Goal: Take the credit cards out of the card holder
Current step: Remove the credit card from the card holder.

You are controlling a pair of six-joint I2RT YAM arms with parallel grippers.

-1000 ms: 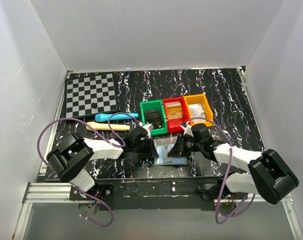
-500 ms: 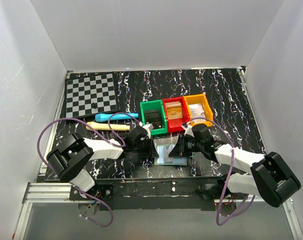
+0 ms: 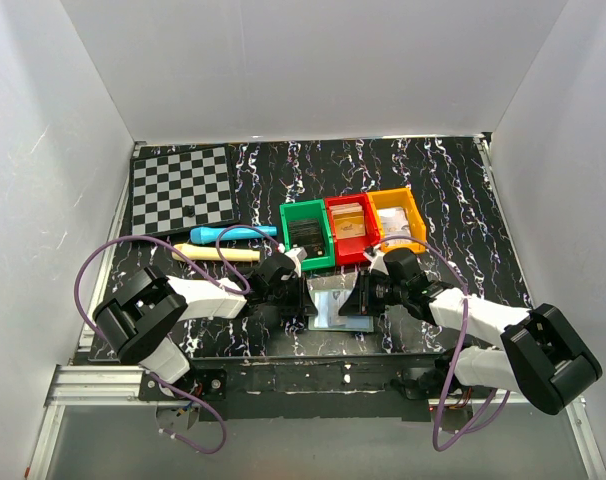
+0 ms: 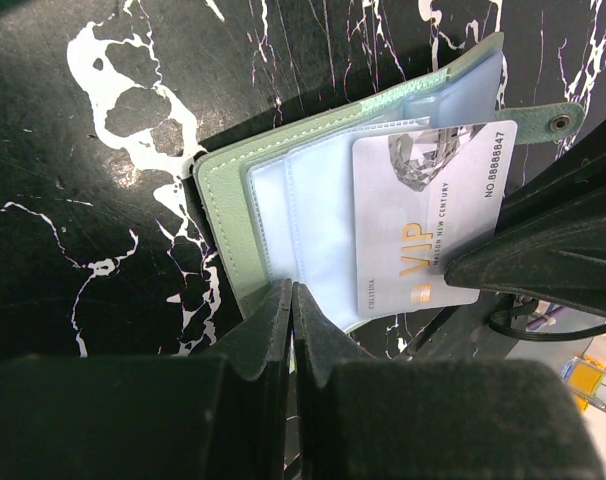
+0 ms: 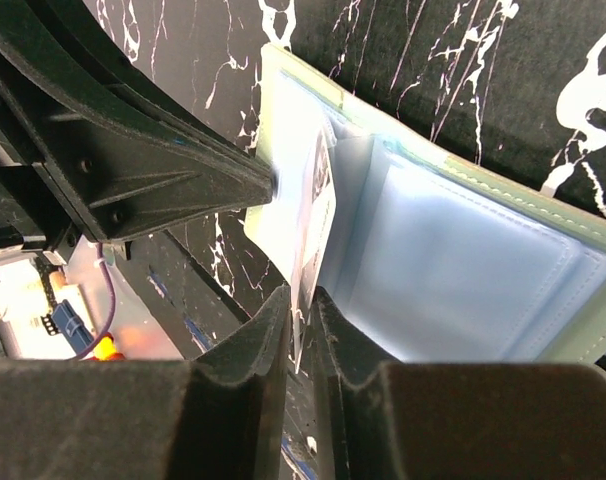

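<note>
The open card holder (image 3: 340, 308) lies on the black marbled table (image 3: 453, 190). The left gripper (image 3: 304, 292) sits at its 9 o'clock, the right gripper (image 3: 362, 293) at 3 o'clock, three bins (image 3: 318, 263) at 12.

Grey-grn card holder (image 4: 223, 200) open, flat; pale VIP card (image 4: 423, 220) partly out.

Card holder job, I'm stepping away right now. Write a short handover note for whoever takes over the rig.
Left pincer: shut, appears to pinch the card holder at its edge; the holder lies open on the table.
Right pincer: shut on a pale VIP card.
Done: that card is partly out of its sleeve.
Left: pull it clear, set it down, then check the other sleeves; whether they hold more cards cannot be told.
</note>
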